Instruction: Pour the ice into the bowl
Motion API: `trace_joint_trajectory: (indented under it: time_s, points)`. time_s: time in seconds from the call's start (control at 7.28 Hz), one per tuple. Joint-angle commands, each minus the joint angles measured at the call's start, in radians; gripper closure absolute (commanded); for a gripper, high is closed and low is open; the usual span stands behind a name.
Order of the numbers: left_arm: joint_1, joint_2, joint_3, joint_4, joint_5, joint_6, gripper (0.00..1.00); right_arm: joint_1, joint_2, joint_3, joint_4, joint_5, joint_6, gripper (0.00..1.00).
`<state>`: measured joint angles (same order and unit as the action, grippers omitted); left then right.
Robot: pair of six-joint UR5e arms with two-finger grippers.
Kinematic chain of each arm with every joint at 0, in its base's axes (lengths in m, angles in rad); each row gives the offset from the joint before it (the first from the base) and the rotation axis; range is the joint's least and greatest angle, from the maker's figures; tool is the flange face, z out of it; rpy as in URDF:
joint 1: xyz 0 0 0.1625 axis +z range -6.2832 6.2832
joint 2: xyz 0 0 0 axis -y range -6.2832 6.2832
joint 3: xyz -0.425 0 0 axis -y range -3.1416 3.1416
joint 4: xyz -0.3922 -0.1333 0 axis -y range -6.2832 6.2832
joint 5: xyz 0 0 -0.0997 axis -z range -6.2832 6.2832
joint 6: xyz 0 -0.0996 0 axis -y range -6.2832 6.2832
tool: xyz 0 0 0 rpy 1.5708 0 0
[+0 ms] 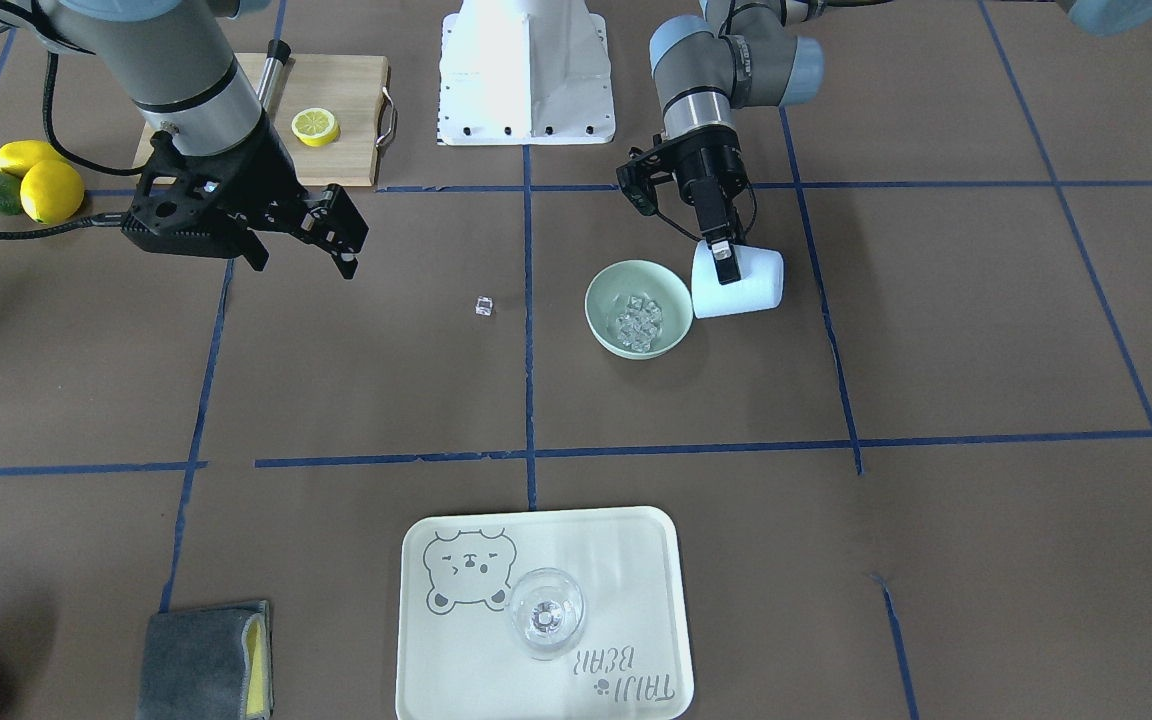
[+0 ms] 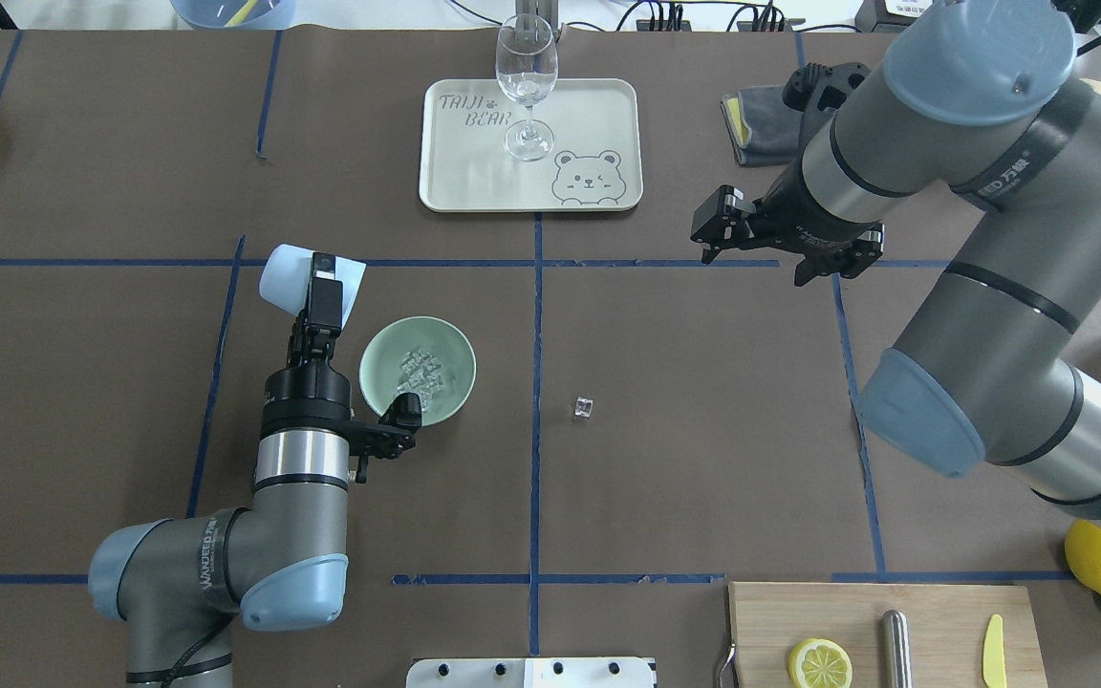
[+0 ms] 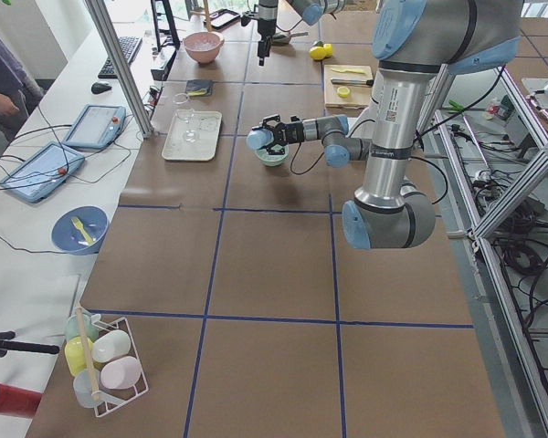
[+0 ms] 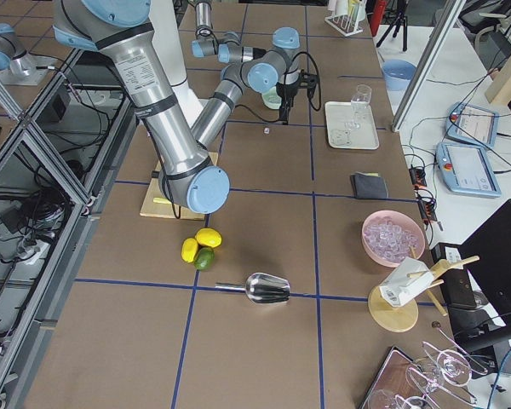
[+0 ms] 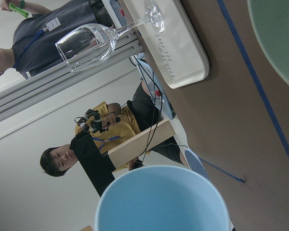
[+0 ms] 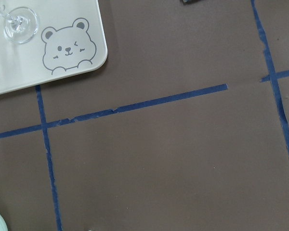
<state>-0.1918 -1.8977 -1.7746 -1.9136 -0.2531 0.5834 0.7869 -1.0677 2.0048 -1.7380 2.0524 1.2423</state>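
The left pincer is clamped on the wall of a light blue cup. 1 finger shows on the outside of the cup. The cup is tipped well over, close to lying on its side, with its mouth turned toward the bowl.

The pale green bowl stands on the table just beside this pincer, on its inner side toward the table's middle. The cup's rim is well above the bowl's rim. The ice lies as a small glittering heap of clear cubes in the bottom of the bowl. 1 stray cube sits alone on the brown table paper beyond the bowl, between the 2 pincers.

The right pincer hangs above the table, well apart from the bowl and cup, with nothing in it. Its fingers stand wide open.

Out past the left pincer, away from the robot and toward the middle, a pale tray with a bear drawing carries 1 upright wine glass. Behind the right pincer, toward the robot's base, a wooden cutting board bears 1 lemon half.
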Motion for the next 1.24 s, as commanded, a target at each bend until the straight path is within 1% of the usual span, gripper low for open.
trace_joint_trajectory:
  time_s: [0.0,0.14,0.27,0.55,0.69,0.82,0.96,1.1]
  points:
    - [0.0,-0.001,-0.006,-0.013,-0.002,-0.013,1.0,0.0,0.0,0.0,0.0,0.0,0.0,0.0]
    - [0.0,-0.001,-0.011,-0.068,-0.003,-0.016,1.0,0.0,0.0,0.0,0.0,0.0,-0.001,0.0]
    - [0.0,0.0,0.003,-0.161,-0.002,-0.014,1.0,0.0,0.0,0.0,0.0,0.0,-0.001,0.0]
    - [0.0,0.031,-0.003,-0.186,-0.003,-0.016,1.0,0.0,0.0,0.0,0.0,0.0,-0.001,0.0]
    - [-0.002,0.063,-0.011,-0.226,-0.003,-0.016,1.0,0.0,0.0,0.0,0.002,0.0,-0.001,0.0]
    - [0.0,0.145,0.004,-0.372,-0.003,-0.014,1.0,0.0,0.002,0.0,0.002,0.0,0.0,0.0]
    - [0.0,0.238,0.003,-0.475,-0.002,-0.011,1.0,0.0,0.003,0.0,0.002,0.0,0.0,0.0]
    - [-0.002,0.311,0.003,-0.549,-0.002,-0.008,1.0,0.0,0.003,0.0,0.002,0.0,0.0,0.0]
